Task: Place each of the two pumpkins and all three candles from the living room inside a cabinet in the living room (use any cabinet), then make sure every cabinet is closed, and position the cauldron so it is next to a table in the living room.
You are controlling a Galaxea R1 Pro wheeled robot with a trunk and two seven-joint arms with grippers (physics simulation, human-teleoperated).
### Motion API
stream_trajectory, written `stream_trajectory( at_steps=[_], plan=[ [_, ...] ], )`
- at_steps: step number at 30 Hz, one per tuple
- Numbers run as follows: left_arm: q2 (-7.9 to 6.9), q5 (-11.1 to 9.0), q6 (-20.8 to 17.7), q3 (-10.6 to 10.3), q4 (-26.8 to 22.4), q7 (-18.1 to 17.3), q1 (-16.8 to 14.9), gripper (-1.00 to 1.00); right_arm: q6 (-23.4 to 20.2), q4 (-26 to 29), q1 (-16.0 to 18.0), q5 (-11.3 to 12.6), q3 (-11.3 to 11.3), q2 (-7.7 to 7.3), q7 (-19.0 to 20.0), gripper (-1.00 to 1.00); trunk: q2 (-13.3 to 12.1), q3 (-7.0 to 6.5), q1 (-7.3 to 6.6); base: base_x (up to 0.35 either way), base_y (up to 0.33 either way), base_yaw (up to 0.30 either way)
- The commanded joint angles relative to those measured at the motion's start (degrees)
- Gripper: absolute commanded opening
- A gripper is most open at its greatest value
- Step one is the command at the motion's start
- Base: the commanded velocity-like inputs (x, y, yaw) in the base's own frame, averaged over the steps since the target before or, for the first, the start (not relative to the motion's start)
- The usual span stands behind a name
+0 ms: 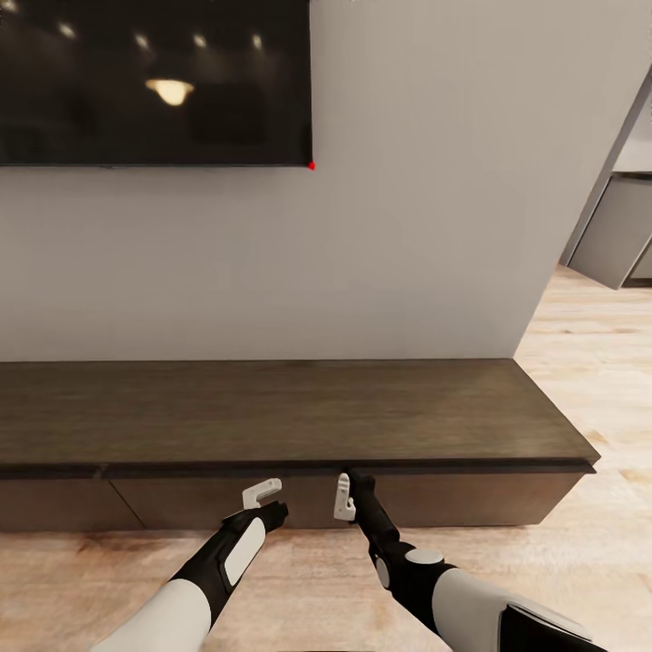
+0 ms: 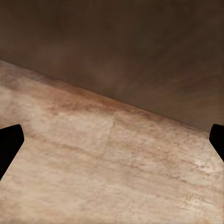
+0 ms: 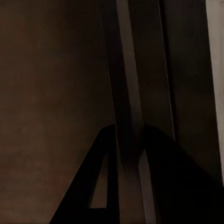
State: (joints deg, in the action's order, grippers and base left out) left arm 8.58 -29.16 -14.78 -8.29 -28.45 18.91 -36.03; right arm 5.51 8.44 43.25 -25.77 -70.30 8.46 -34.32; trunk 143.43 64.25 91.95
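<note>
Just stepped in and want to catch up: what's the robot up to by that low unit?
The robot faces the long, low dark-brown wood cabinet under the wall-mounted black TV. Its right gripper is up against the top edge of a drawer front, fingers close together, seemingly at the gap under the cabinet top. The left gripper hangs open beside it, holding nothing, above the light wood plank floor.

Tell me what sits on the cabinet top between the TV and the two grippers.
Nothing: in the head view the cabinet top is bare below the TV, behind the left gripper and right gripper.
</note>
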Motion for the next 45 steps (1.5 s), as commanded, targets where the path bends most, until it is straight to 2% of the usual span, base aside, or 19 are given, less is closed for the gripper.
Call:
stream_trajectory(
  at_steps=[1, 37, 45],
  plan=[
    [-0.05, -0.55, -0.16, -0.41, -0.12, 0.52, -0.01, 1.0, 0.22, -3.43, 0.08, 1.08, 2.08, -0.1, -0.03, -1.0, 0.01, 0.03, 0.11, 0.0, 0.0, 0.0],
    [-0.05, -0.55, -0.17, -0.41, -0.12, 0.52, -0.01, 1.0, 0.22, -3.62, 0.08, 1.16, 1.94, -0.23, -0.04, -1.0, 0.01, 0.03, 0.11, -0.001, 0.0, 0.0],
    [-0.05, -0.55, -0.24, -0.41, -0.12, 0.52, -0.01, 1.0, 0.23, -3.61, 0.08, 1.16, 1.92, -0.2, -0.04, -1.0, 0.01, 0.03, 0.11, -0.106, 0.0, 0.0]
  ],
)
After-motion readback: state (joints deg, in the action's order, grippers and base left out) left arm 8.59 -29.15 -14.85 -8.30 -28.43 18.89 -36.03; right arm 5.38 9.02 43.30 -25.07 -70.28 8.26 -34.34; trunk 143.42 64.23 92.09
